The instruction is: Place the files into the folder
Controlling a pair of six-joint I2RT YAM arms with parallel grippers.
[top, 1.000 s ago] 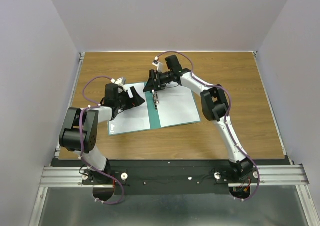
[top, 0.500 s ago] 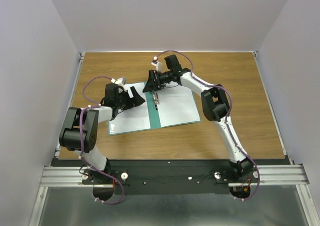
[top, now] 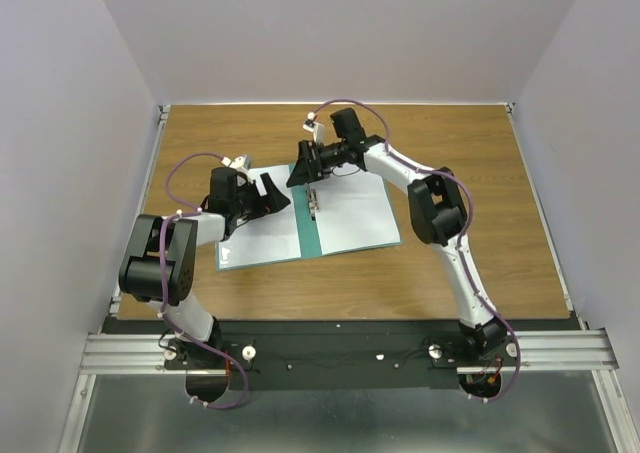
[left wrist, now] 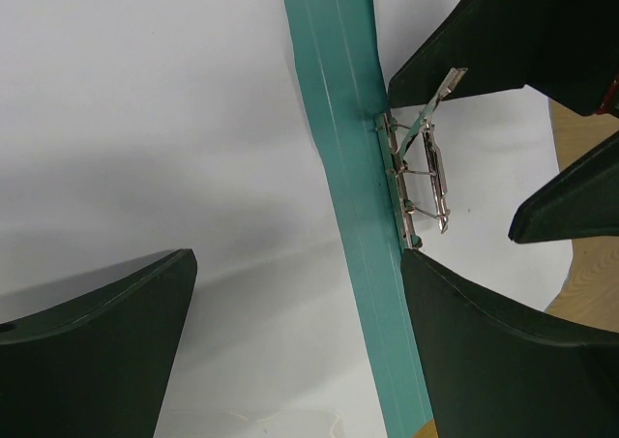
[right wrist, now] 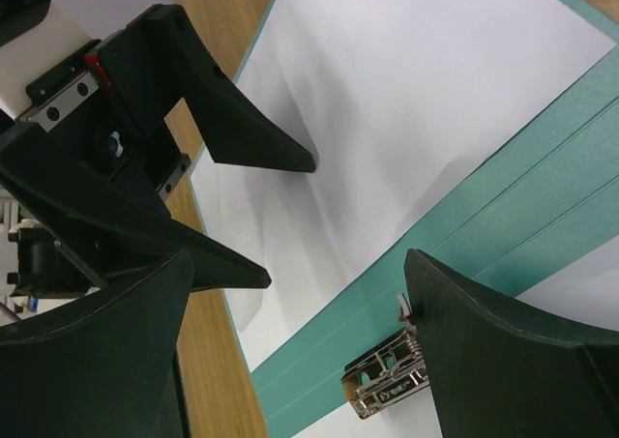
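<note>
The teal-green folder (top: pixel 308 231) lies open on the table, with a white sheet (top: pixel 255 231) on its left half and white (top: pixel 355 213) on its right half. The metal clip (top: pixel 313 202) sits at the spine, and in the left wrist view (left wrist: pixel 422 182) its lever is raised. My left gripper (top: pixel 277 197) is open, low over the left sheet (left wrist: pixel 145 119) beside the spine (left wrist: pixel 346 158). My right gripper (top: pixel 303 169) is open over the spine's far end. One of its fingers (right wrist: pixel 513 351) is near the clip (right wrist: pixel 389 381). I cannot tell whether there are two sheets.
The wooden table (top: pixel 450 153) is walled in by grey panels at the back and both sides. The folder's near edge lies well away from the arm bases' black rail (top: pixel 340 343). The two grippers are close together over the folder's far half.
The right arm's elbow has shifted slightly to the right. Both grippers and the folder stay where they were.
</note>
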